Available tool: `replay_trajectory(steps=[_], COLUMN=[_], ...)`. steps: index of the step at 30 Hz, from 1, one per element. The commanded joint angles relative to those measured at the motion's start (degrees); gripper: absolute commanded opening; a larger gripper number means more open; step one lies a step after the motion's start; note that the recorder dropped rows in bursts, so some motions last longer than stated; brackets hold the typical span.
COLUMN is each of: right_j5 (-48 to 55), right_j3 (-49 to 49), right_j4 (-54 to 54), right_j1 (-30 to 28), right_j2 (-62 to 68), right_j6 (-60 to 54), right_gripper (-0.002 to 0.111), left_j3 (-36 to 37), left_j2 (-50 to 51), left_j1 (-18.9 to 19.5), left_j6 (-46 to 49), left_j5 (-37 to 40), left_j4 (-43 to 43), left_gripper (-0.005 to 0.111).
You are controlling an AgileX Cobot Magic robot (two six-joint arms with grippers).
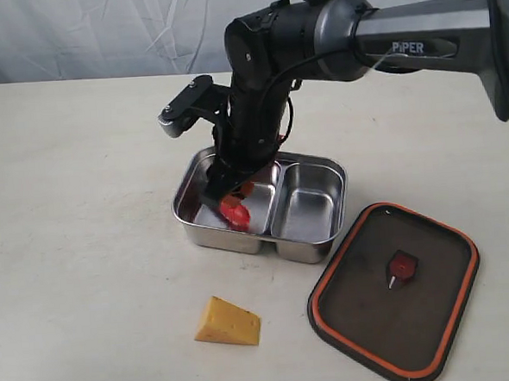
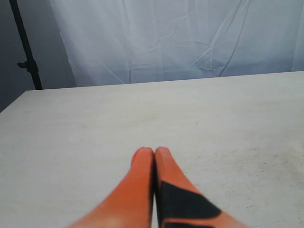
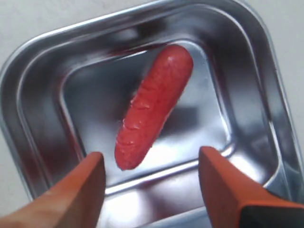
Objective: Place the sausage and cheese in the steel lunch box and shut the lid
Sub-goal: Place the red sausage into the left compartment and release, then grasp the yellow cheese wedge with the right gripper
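Note:
The red sausage lies loose on the floor of the left compartment of the steel lunch box, also seen as a red shape below the arm. My right gripper hangs open just above that compartment, its orange fingers apart and touching nothing. The yellow cheese wedge rests on the table in front of the box. The dark lid with its orange rim lies flat to the right of the box, valve tab up. My left gripper is shut and empty over bare table.
The right arm reaches in from the right and covers the back of the box. The right compartment holds nothing. A white curtain hangs behind the table and a dark stand rises at its far corner.

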Motion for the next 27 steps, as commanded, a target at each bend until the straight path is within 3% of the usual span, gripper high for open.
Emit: replay_trajectory(steps=[1,8,15,20,27], right_j5=[5.31,17.06,17.55,2.75,-6.93], right_j3=[-0.11,0.10,8.05,18.05,22.88], right_j4=[1.97,18.40,11.55,3.18,4.74], right_j1=[-0.17,0.99,12.40,16.43,16.43], right_j2=[-4.15,-11.44,-13.86,-13.86,-13.86], right_j6=[-1.43,-10.53,-11.28,-11.12,-11.12], right_gripper=[0.057,0.057,0.057,0.057,0.057], left_j3=[0.21,0.21,0.21,0.21,0.21], left_j2=[-0.29,-0.29,-0.29,-0.29,-0.29], left_j1=[-0.07,-0.07,-0.07,-0.07,-0.07], left_j6=[-0.02,-0.02,-0.02,-0.02,-0.02], left_j5=[-0.58,-0.58,-0.58,-0.58,-0.58], left_j4=[0.08,0.08,0.08,0.08,0.08], left_gripper=[0.000,0.000,0.000,0.000,0.000])
